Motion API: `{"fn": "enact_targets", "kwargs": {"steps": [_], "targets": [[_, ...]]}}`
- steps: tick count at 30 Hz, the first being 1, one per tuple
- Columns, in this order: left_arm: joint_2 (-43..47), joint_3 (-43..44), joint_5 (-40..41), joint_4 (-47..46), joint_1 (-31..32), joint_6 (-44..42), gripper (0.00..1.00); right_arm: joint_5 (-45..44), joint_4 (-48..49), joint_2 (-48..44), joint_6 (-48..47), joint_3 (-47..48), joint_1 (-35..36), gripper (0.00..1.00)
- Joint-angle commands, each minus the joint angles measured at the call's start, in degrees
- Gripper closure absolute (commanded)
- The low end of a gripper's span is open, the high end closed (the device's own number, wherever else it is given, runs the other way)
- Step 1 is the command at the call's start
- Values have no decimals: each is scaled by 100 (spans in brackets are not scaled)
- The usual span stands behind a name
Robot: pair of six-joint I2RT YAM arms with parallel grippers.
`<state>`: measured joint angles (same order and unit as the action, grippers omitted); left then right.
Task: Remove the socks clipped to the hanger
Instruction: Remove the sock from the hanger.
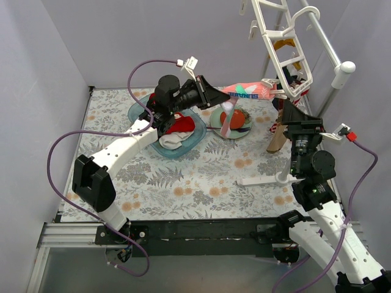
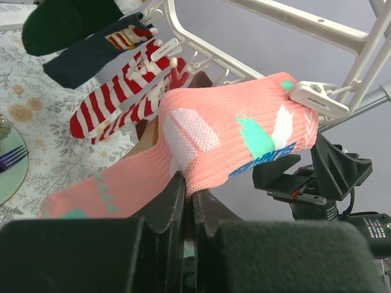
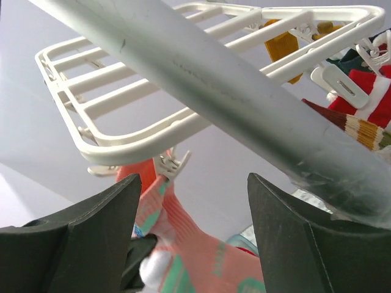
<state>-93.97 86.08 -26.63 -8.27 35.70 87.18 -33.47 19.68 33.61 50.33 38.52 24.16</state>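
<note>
A pink sock (image 2: 232, 131) with teal marks stretches sideways from the white hanger (image 1: 287, 49), its cuff still pinched by a white clip (image 2: 317, 101). My left gripper (image 2: 186, 183) is shut on the pink sock's middle, and in the top view it (image 1: 215, 97) sits left of the rack. Red-and-white striped socks (image 2: 116, 97) and a navy sock (image 2: 91, 52) hang from other clips. My right gripper (image 3: 194, 195) is open and empty just below the hanger (image 3: 183, 91), with the pink sock (image 3: 195, 244) beyond it. A mustard sock (image 3: 284, 46) and a red sock (image 3: 372, 97) hang further along.
A blue tub (image 1: 137, 110) behind the left arm holds a red sock (image 1: 183, 125) and a white one (image 1: 171, 140). A green plate (image 1: 215, 122) carries a red-orange ball (image 1: 235, 119). The stand's metal pole (image 3: 244, 97) crosses close above my right fingers. A white hook piece (image 1: 263, 180) lies on the table.
</note>
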Motion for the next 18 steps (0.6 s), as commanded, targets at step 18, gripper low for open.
{"fn": "enact_targets", "kwargs": {"steps": [18], "targets": [[301,-557,-237,-605,50,370,100,-590,791,1069,654,656,-8,23]]}}
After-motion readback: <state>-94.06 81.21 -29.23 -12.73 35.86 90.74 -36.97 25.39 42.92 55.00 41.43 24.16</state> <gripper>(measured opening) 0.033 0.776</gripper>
